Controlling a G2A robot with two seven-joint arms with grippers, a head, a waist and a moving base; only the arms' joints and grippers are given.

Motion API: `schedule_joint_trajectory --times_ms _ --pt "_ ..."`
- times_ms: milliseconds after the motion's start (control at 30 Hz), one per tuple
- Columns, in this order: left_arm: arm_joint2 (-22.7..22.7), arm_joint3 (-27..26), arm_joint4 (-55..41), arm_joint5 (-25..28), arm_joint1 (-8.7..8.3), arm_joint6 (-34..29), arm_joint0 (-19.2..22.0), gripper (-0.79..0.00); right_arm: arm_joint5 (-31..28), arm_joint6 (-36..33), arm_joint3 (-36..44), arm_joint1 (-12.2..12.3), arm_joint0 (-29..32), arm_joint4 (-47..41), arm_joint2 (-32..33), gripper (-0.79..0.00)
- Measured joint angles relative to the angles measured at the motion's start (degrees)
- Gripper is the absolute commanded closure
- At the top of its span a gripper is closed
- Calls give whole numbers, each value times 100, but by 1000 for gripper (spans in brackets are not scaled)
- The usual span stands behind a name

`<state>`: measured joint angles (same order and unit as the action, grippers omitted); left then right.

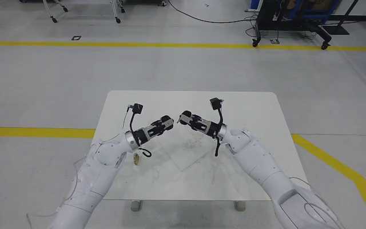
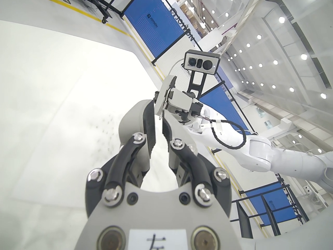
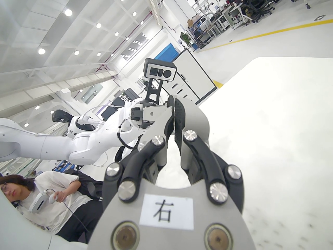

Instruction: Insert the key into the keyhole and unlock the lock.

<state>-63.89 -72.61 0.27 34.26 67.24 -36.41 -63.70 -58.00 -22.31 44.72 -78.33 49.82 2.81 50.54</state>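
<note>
Both arms are held up over the middle of the white table [image 1: 251, 109], grippers tip to tip with a small gap between them. My left gripper [image 1: 168, 122] [image 2: 158, 117] has its black pads [image 2: 148, 123] slightly apart at the tips, and I make out nothing between them. The right gripper [image 1: 184, 117] [image 3: 173, 120] faces it, shut, pads [image 3: 179, 124] pressed together. From the left wrist view the right gripper [image 2: 164, 97] sits just beyond my fingertips. A small brass-coloured thing [image 1: 136, 159], perhaps the lock, lies on the table beside the left arm. The key sticks out from the right gripper's fingertips.
The table's front edge [image 1: 189, 199] is near the arms' bases. A person holding a controller [image 3: 46, 199] sits off the table near the left arm's base, touching nothing on it. Yellow floor lines [image 1: 171, 44] and carts [image 1: 297, 23] lie well beyond the table.
</note>
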Motion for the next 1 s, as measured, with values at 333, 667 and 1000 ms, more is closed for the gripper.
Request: schedule_joint_trajectory --times_ms 333,667,1000 --pt "238 79 50 -11 54 -62 116 -197 0 -67 -44 -26 -17 -4 -18 0" --pt "231 217 49 -2 59 -36 179 0 1 -125 -61 -39 -23 -7 -14 0" --pt "128 208 463 171 31 267 138 0 0 -216 -54 -42 -27 2 -9 0"
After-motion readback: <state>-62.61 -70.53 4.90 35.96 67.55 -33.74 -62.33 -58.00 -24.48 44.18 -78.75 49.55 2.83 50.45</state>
